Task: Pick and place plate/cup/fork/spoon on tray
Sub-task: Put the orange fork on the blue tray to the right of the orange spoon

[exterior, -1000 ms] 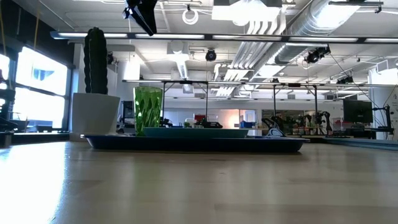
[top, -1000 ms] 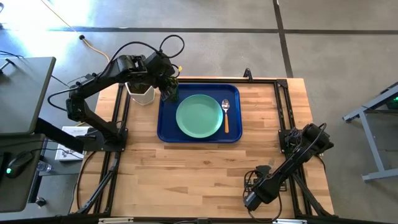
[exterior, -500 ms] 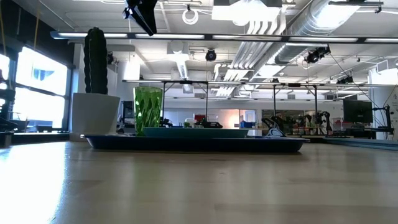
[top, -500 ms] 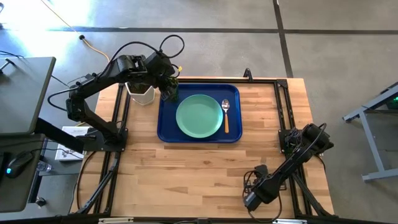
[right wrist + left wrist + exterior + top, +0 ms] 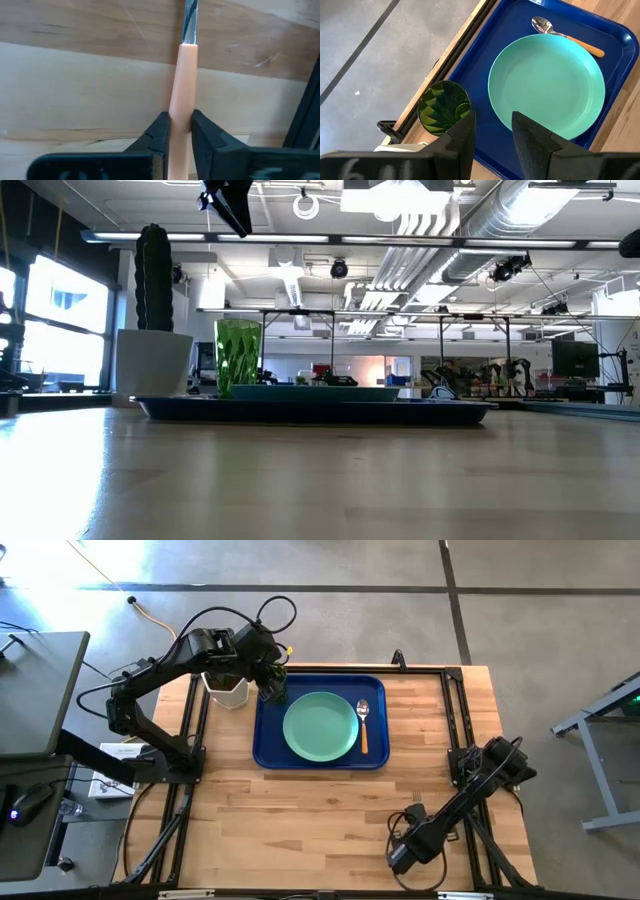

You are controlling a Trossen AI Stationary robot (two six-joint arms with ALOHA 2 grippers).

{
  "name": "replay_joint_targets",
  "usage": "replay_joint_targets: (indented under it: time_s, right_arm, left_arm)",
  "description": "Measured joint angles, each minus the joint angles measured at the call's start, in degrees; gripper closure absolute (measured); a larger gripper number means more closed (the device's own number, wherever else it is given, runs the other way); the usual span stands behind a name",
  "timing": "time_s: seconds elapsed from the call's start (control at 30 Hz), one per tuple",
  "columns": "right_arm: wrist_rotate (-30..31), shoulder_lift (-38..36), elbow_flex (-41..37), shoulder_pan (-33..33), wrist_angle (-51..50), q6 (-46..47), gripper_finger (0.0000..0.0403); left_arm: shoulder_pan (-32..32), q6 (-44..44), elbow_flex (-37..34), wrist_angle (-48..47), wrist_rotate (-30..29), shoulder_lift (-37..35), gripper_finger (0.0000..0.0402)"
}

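The dark blue tray lies at the table's far middle. On it are the mint-green plate, the spoon to the plate's right, and the olive-green cup upright in its far left corner. My left gripper hangs open and empty above that corner, next to the cup; it also shows in the high view. My right gripper is shut on the fork over the table's near right part. The fork's tines are out of view. My right gripper pinches the fork's orange handle between its two fingers, which lie across it. The handle runs forward past the fingertips to the silver neck. It lies over bare wood. Whether it is lifted clear, I cannot tell.
A white pot with a green cactus stands just left of the tray's far left corner, under my left arm; it also shows in the low view. Black frame rails run along the table's sides.
My right arm has shifted a little toward the table's left edge with the fork, and a dark part of it now shows at the low view's upper right.
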Motion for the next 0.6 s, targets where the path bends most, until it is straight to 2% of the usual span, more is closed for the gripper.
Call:
replay_joint_targets:
  time_s: [0.17, 0.6]
  right_arm:
    - [2.83, -1.28, -0.07, -0.21, -0.19, 1.73, 0.0373]
    - [3.07, -1.94, -0.07, -3.15, 2.26, 1.92, 0.0375]
  left_arm:
    - [0.02, 1.34, -0.02, 0.00, 0.00, 0.02, 0.0287]
    - [0.02, 3.37, -0.01, 3.82, 0.00, 0.01, 0.0287]
